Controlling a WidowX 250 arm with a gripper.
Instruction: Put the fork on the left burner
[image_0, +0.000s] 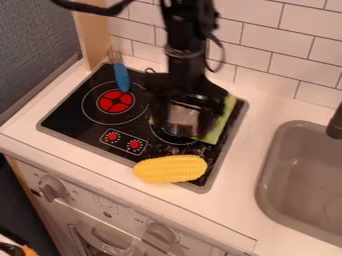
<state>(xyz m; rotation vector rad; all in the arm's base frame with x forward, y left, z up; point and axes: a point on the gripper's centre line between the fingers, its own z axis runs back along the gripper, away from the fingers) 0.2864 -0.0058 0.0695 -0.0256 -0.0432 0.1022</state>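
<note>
The gripper (184, 122) is at the right burner (159, 136); I cannot tell if its fingers are apart or clamped on the silvery thing (183, 116). Beside them, right: green thing (216, 131). Nearer the front: corn (172, 169). Left: fork (121, 78), handle end over the left burner (115, 102).

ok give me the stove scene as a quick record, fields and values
fork: blue handle reaching over the back of the left burner, tines toward the tiled wall
hand: over the stove's right side
corn: yellow, lying across the stove's front edge
green item: right side of stove, partly hidden
sink: right of stove
task state: fork only partly over burner
</note>
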